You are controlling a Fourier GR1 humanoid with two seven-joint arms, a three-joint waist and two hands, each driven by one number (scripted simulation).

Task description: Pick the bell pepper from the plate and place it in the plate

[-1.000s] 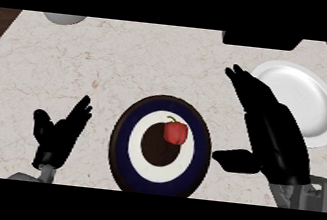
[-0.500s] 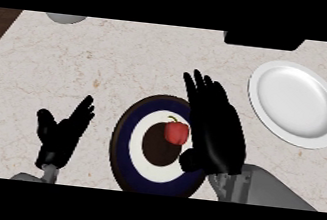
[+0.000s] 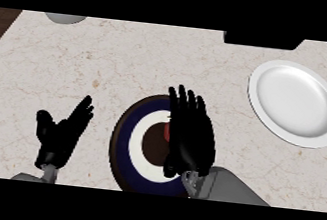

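Leftward and lower than half a second ago, the right hand (image 3: 190, 135) now lies over the right half of the dark-rimmed plate (image 3: 128, 133), fingers straight and close together, pointing toward the far edge of the counter (image 3: 127, 63). It is flat and open, not curled round anything. The bell pepper (image 3: 166, 131) sits in that plate's dark centre, inside the white ring, and shows only as a thin red sliver at the hand's left edge (the hand hides the rest, so contact cannot be judged). The white plate (image 3: 297, 103) lies well apart to the right with nothing in it. The left hand (image 3: 61, 134) rests open beside the dark-rimmed plate's left side, unchanged, fingers up.
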